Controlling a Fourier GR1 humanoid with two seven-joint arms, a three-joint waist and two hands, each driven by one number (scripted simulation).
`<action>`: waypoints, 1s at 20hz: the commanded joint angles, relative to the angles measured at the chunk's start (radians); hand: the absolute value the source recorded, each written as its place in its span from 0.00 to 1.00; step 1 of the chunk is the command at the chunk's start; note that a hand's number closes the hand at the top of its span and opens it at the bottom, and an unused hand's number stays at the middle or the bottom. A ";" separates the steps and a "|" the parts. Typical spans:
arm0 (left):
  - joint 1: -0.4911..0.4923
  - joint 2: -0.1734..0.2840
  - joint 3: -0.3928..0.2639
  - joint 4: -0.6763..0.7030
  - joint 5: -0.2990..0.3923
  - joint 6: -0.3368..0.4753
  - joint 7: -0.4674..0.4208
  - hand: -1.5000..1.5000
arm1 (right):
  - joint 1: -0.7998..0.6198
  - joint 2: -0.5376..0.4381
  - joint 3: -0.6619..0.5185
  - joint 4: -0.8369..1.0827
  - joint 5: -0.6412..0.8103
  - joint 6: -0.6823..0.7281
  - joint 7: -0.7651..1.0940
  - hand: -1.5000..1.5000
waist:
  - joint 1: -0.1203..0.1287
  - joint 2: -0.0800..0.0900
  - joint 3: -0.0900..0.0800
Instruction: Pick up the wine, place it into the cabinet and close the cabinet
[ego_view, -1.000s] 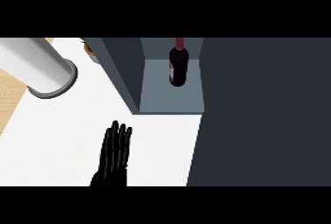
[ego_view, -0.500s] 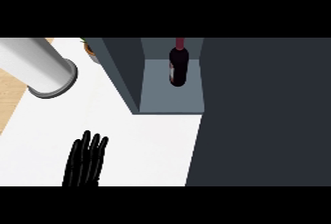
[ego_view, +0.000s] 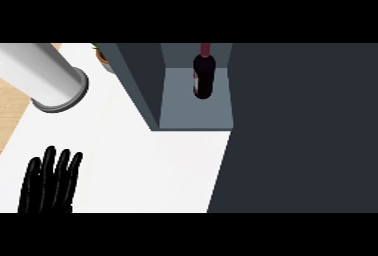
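seen from the head view, which looks steeply down, the dark glass wine bottle with a red neck (ego_view: 202, 75) stands upright inside the open grey-blue cabinet compartment (ego_view: 193, 112), on its pale floor and toward the back, with the bottle's neck running up to the view's top edge. a dark grey side wall (ego_view: 140, 82) bounds the compartment on the left, and a large dark slate panel (ego_view: 303, 130), possibly the cabinet's open door though the angle leaves this unclear, fills the whole right side of the view and borders the compartment on the right.

at the lower left, well apart from the bottle, the black left hand (ego_view: 50, 182) shows above the white counter top (ego_view: 140, 165), its fingers straight, pointing up the view and slightly spread apart, open and holding nothing. the right hand does not show.

at the upper left a light grey cylinder with a darker rim (ego_view: 43, 77) lies slanted across the counter's corner, over a strip of tan wooden surface (ego_view: 11, 112) at the left edge. just behind the cabinet wall's top a small orange and green object (ego_view: 102, 54) peeks out, too hidden to name.
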 joint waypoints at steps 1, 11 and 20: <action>0.033 0.040 0.085 -0.049 0.052 -0.044 0.007 0.00 | 0.027 -0.027 0.131 -0.158 -0.049 0.040 0.058 1.00 | 0.003 -0.002 0.000; 0.169 0.153 0.347 0.017 0.201 -0.268 -0.009 0.00 | 0.006 0.010 0.454 -0.145 0.158 -0.099 0.034 1.00 | -0.001 -0.005 -0.001; 0.226 0.174 0.400 0.007 0.212 -0.340 0.013 0.00 | -0.140 0.008 0.649 -0.032 0.319 -0.374 -0.013 1.00 | 0.011 -0.010 -0.003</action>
